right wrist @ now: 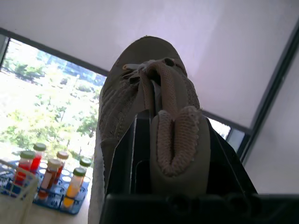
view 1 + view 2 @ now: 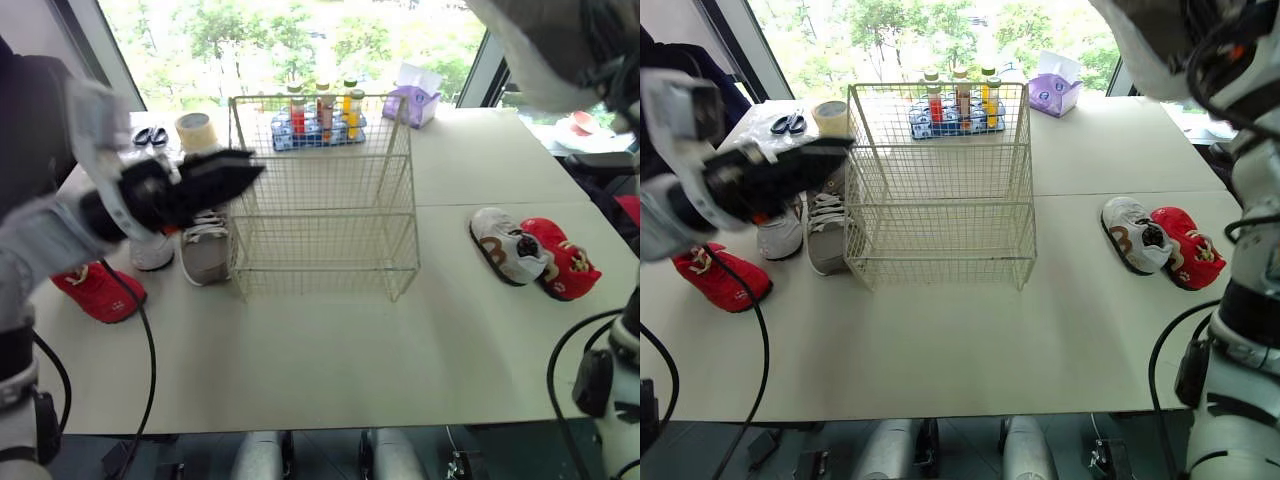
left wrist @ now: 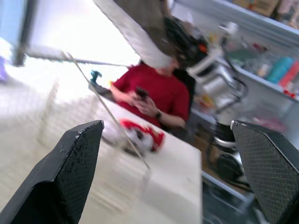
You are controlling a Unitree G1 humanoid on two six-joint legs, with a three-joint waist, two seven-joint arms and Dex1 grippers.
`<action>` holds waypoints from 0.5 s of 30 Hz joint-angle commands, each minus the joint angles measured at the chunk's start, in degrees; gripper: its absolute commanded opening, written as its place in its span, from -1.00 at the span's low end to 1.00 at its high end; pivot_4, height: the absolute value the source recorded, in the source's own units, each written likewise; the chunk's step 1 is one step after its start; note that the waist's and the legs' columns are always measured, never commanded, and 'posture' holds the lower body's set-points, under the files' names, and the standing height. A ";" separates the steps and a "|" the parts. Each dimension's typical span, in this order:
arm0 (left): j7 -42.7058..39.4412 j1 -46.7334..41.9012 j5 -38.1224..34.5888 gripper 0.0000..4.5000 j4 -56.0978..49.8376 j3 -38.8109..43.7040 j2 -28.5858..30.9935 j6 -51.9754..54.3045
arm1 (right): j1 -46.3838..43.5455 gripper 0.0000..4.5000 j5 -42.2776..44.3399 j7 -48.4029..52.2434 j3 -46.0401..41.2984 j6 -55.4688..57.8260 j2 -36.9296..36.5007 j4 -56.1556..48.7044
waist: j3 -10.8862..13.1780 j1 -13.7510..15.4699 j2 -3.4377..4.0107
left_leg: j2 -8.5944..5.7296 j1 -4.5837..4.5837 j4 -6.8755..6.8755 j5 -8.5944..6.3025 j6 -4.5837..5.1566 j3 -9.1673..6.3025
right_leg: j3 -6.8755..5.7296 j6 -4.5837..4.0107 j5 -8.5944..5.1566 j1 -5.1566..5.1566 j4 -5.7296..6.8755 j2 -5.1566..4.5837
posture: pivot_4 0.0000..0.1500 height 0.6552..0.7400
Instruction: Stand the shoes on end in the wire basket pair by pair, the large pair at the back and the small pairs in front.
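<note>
Grey shoe clamped tight in right gripper. Left gripper spread wide, nothing held, hung by top left edge of wire basket. Second grey shoe and white shoe parked just left of basket, red shoe further left. White-brown shoe and second red shoe laid touching, well right of basket on table.

The left gripper has 2 black wedge-shaped fingers with diamond-textured faces. The left arm and right arm wear pale grey-white shells, apparently glossy; 1 black cable trails from each.
</note>
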 commanded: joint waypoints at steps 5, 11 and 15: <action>-14.97 -13.44 19.03 1.00 23.36 -3.37 4.14 0.19 | -12.67 -0.76 9.95 21.68 5.04 -0.42 -5.72 3.64 | 0.03 -0.62 -0.05 | 0.01 0.01 -0.14 0.02 -0.03 0.03 | -0.02 0.08 -0.04 -0.04 -0.03 0.00 | 1.00 -0.71; -29.12 -22.60 28.33 1.00 33.23 -7.66 3.46 2.78 | -16.73 -0.76 10.81 36.68 12.08 -2.93 -7.37 4.88 | 0.37 -0.52 -0.60 | 0.02 -0.07 -0.08 0.04 -0.07 0.07 | -0.03 0.08 -0.03 -0.10 -0.01 -0.01 | 1.00 -0.71; -33.13 -25.47 31.07 1.00 33.91 -8.14 1.37 4.90 | -20.05 -0.76 9.06 39.32 14.42 -5.95 -5.34 7.12 | 0.45 -0.46 -0.71 | 0.03 -0.10 -0.04 0.19 -0.34 0.10 | -0.02 0.09 -0.03 -0.10 -0.02 -0.06 | 1.00 -0.71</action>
